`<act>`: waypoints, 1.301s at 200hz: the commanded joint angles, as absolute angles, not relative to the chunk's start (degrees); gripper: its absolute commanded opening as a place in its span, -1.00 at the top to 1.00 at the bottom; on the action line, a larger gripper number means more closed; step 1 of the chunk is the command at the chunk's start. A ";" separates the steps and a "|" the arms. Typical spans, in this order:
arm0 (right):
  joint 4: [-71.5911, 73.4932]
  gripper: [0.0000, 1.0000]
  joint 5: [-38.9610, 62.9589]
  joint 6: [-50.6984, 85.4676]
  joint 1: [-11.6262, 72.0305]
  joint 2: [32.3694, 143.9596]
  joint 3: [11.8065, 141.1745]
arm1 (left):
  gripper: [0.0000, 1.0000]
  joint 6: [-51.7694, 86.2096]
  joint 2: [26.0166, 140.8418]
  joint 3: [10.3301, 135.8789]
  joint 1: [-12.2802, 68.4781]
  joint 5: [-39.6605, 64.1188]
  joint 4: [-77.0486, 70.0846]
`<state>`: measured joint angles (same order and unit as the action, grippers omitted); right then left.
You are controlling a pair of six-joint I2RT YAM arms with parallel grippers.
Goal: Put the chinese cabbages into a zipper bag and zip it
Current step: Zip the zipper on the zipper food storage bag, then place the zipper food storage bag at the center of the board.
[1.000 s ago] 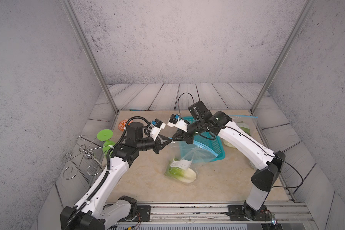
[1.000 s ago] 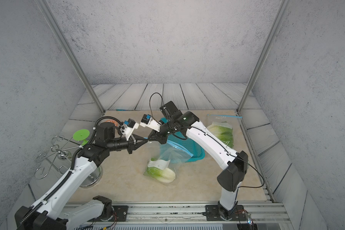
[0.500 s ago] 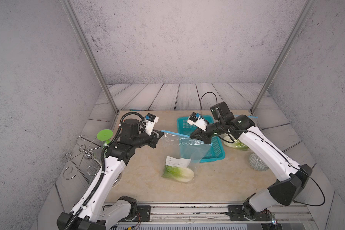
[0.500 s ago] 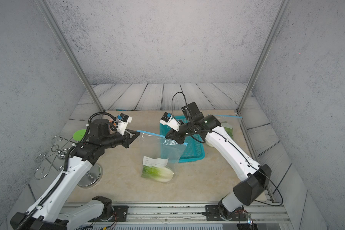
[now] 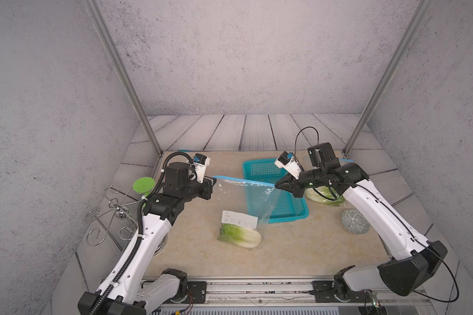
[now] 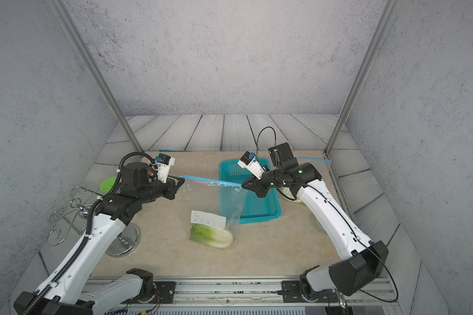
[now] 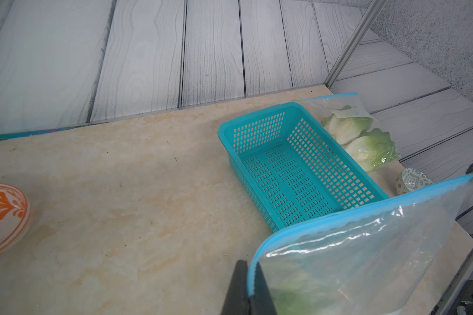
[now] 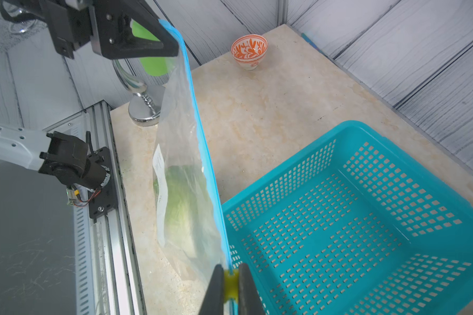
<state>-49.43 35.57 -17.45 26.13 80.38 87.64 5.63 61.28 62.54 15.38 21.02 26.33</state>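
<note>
A clear zipper bag [image 5: 253, 201] with a blue zip strip hangs stretched between my two grippers, its bottom resting on the table. A chinese cabbage [image 5: 241, 237] [image 6: 213, 237] lies inside it under a white label. My left gripper [image 5: 213, 182] [image 7: 250, 275] is shut on the left end of the zip strip. My right gripper [image 5: 277, 186] [image 8: 231, 283] is shut on the yellow slider [image 8: 230, 282] at the strip's right end, above the basket's edge. Two more cabbages [image 7: 361, 141] lie in another clear bag [image 5: 322, 196] behind my right arm.
A teal perforated basket [image 5: 257, 163] stands empty at the back right of centre. A patterned bowl [image 5: 355, 221] sits at the right, and an orange-patterned bowl [image 8: 249, 51] at the back left. A green goblet [image 5: 144, 185] and a wire rack [image 5: 112, 215] stand left of the table.
The grippers were close together a second ago; they have since moved apart. My right gripper slid right along the zip strip, which is now drawn taut.
</note>
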 commanded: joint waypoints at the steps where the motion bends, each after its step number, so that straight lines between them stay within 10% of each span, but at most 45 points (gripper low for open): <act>1: -49.24 0.29 34.26 -13.82 25.13 81.73 88.65 | 1.00 6.04 61.52 63.38 13.46 15.07 26.08; 33: -43.93 -0.30 31.20 -8.00 24.83 80.09 85.41 | 1.00 6.24 61.70 63.35 11.42 5.77 28.31; 121: -35.80 -0.41 18.09 10.96 21.10 87.57 78.57 | 1.00 11.30 78.97 69.01 -4.44 -1.64 27.93; 179: -33.65 -0.44 15.77 11.47 19.65 84.55 75.66 | -0.29 10.11 87.26 75.88 -4.23 2.55 32.24; 260: -7.50 -0.79 -14.71 4.19 15.19 62.34 48.12 | -0.41 2.25 60.80 48.58 12.75 7.66 11.91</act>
<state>-21.45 3.14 11.27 15.79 71.46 57.12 7.27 68.88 60.60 6.92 5.02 25.12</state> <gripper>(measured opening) 0.847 0.706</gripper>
